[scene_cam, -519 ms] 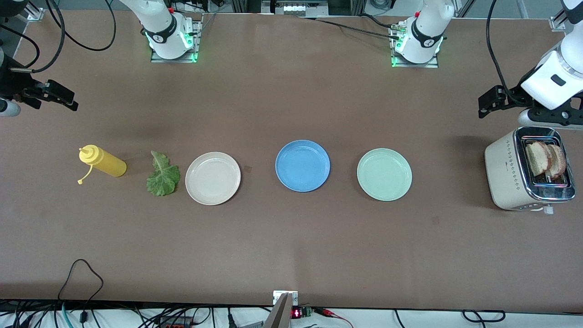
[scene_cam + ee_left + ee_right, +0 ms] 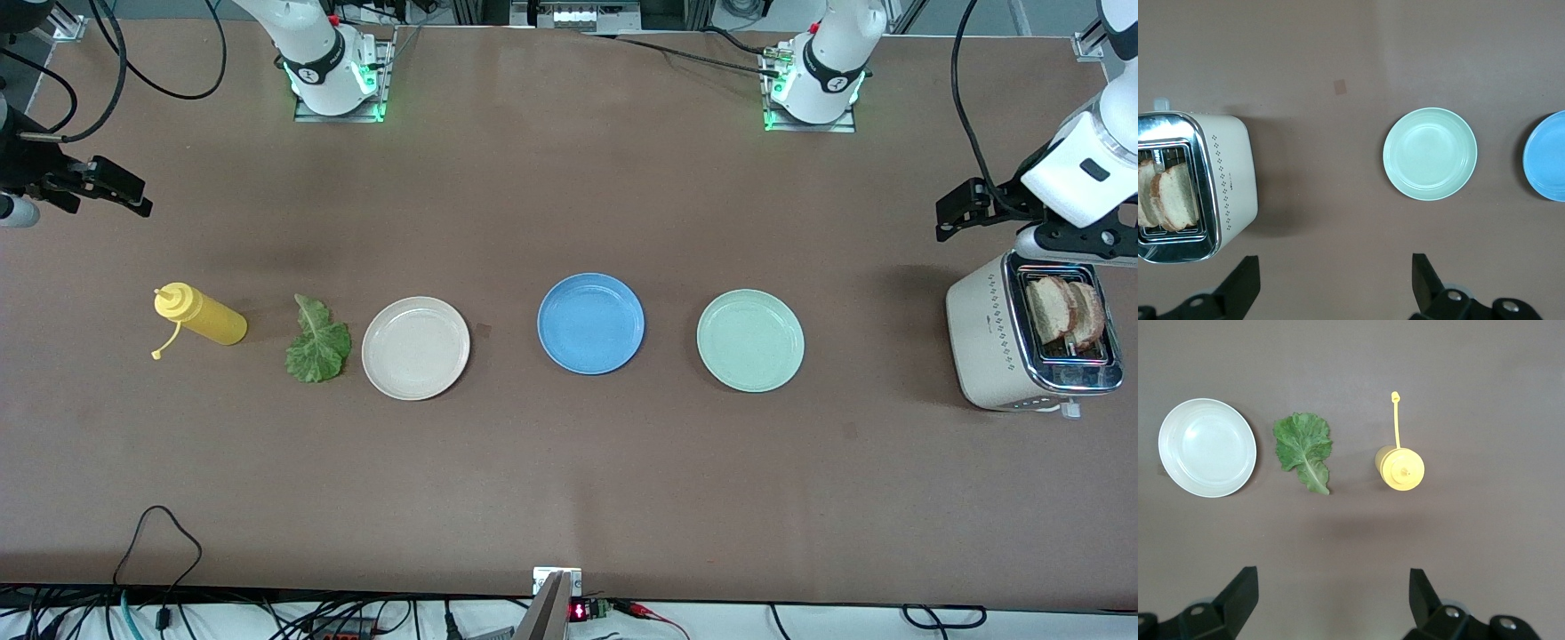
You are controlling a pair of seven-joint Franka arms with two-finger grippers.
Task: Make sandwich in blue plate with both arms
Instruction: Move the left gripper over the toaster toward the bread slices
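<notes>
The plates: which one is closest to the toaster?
The mint-green plate. It lies nearest the toaster at the left arm's end of the table; the blue plate sits in the middle, and the cream plate is beside the lettuce.

Blue plate [image 2: 590, 323], mint-green plate [image 2: 750, 340], cream plate [image 2: 415, 348], green lettuce [image 2: 316, 342], yellow bottle [image 2: 200, 316]

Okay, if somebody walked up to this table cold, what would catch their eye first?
Probably the row of three plates across the middle of the table, with the blue plate between the cream plate and the mint plate. Next, the toaster holding bread slices at the left arm's end, and the yellow squeeze bottle beside the lettuce leaf at the right arm's end.
</notes>
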